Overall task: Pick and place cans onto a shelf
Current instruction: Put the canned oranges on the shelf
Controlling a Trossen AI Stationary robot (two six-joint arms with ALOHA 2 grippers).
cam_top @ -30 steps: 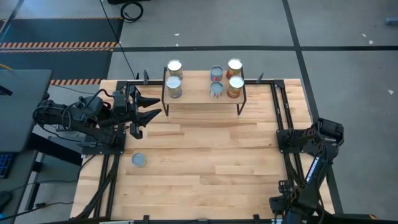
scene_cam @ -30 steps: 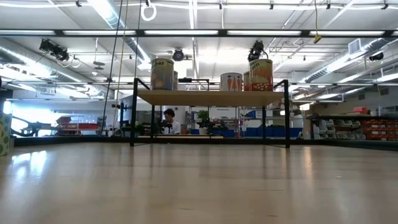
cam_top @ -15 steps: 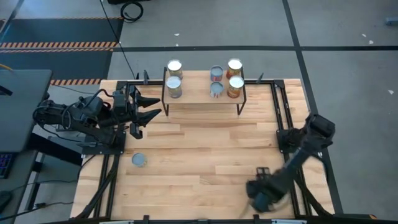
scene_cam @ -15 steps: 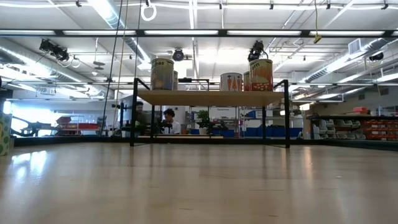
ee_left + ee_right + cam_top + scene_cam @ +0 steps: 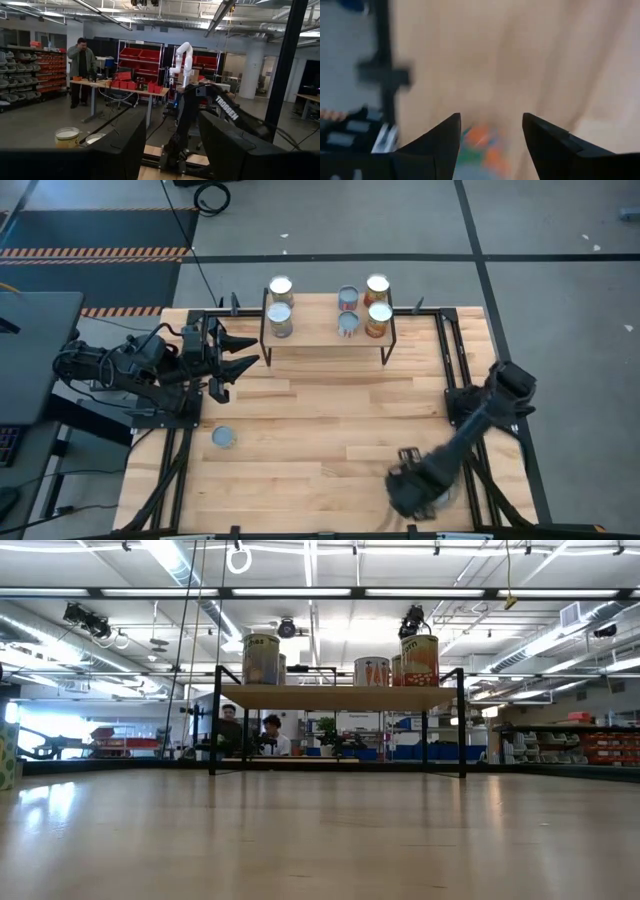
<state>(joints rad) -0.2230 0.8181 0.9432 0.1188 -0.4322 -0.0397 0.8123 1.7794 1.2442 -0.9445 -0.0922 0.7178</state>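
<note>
Six cans stand on the shelf (image 5: 328, 330) at the far edge of the table (image 5: 330, 430): a silver-topped pair (image 5: 280, 316) at its left end, a smaller bluish-topped pair (image 5: 347, 320) in the middle, and an orange-labelled pair (image 5: 378, 315) at its right end, each pair showing one top behind the other from above. In the low view they sit on the upper board, the tall left can (image 5: 261, 658) and the orange-labelled right can (image 5: 420, 658) flanking a shorter can (image 5: 371, 671).

One more can (image 5: 224, 438) with a bluish-grey top stands alone on the table, just in front of the left gripper (image 5: 246, 350) and well apart from the shelf. That gripper hovers beside the shelf's left legs, its fingers parted and gripping nothing; its wrist view shows two open fingers (image 5: 122, 150) with only the room between them, and a pale can top (image 5: 67, 136) off to one side.

The right gripper (image 5: 408, 490) is stretched low over the near right part of the table, far from the shelf. Its wrist view shows the fingers (image 5: 436, 142) spread, with a blurred orange and green thing (image 5: 485, 145) lying between and beyond them, not clasped.

Two people (image 5: 250, 735) show in the room behind the shelf.
</note>
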